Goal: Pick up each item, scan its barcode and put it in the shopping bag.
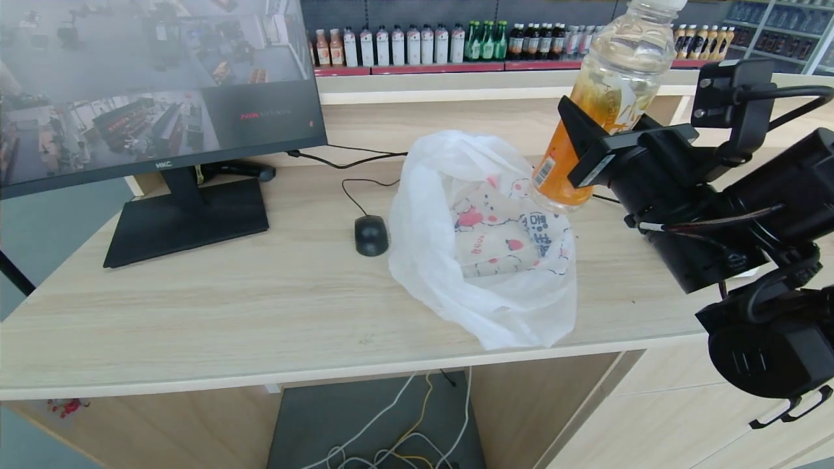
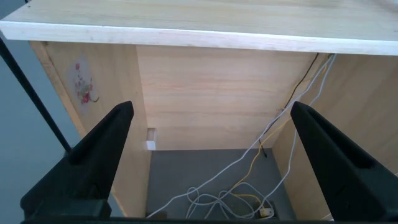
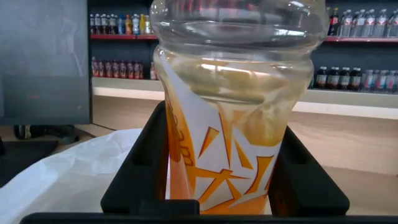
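Note:
My right gripper [image 1: 596,140] is shut on a clear drink bottle [image 1: 603,104] with an orange label, holding it nearly upright and tilted slightly, above the right edge of the white shopping bag [image 1: 482,241]. The bottle's barcode faces left, low on the label. In the right wrist view the bottle [image 3: 227,124] stands between the black fingers [image 3: 140,168]. The bag lies open on the wooden counter [image 1: 260,312] with a printed package [image 1: 495,234] inside. My left gripper [image 2: 211,162] is open, held higher than the counter's top, facing the cavity under the desk.
A monitor [image 1: 150,85] on a black stand sits at the back left, with a black mouse [image 1: 371,234] and its cable left of the bag. Loose cables [image 2: 249,180] hang under the counter. Shelves of bottles [image 1: 456,42] line the far wall.

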Tool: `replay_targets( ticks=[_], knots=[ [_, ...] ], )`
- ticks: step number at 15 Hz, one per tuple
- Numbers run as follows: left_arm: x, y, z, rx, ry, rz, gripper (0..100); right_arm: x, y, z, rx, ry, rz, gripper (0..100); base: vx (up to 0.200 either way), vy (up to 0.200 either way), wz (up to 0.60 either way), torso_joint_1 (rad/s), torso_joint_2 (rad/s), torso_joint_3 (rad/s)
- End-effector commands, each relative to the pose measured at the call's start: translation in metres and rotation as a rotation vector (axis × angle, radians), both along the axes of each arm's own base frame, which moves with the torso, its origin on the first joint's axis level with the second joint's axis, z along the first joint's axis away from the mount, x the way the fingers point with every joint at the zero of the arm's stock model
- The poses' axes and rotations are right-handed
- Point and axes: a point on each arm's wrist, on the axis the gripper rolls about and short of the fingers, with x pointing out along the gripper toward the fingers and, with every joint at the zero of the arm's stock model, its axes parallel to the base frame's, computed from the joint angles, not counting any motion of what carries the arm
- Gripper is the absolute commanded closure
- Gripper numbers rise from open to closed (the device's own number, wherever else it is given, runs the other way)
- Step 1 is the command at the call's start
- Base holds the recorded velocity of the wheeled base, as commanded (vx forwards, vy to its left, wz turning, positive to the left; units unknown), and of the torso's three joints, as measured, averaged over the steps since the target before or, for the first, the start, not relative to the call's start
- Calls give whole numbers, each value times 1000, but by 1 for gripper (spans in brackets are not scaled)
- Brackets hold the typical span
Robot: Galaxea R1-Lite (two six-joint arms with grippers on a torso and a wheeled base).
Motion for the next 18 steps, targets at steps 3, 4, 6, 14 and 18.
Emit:
replay_targets(
  ticks=[3, 4, 6, 14, 18],
  knots=[
    [0, 0, 0, -1, 1, 0, 0, -5, 9, 4, 5, -12, 33, 100, 0, 0, 0, 0, 0, 0],
    [0, 0, 0, -1, 1, 0, 0, -6, 10, 4, 7, -15, 38, 100, 0, 0, 0, 0, 0, 0],
    [0, 0, 0, -1, 1, 0, 0, -7, 16, 2, 4, -9, 56, 100, 0, 0, 0, 0, 0, 0],
    [0, 0, 0, -1, 1, 0, 0, 18, 60, -29, -31, 48, 120, 100, 0, 0, 0, 0, 0, 0],
    [0, 0, 0, 2, 1, 0, 0, 34, 75, -45, -46, 70, 126, 100, 0, 0, 0, 0, 0, 0]
  ],
)
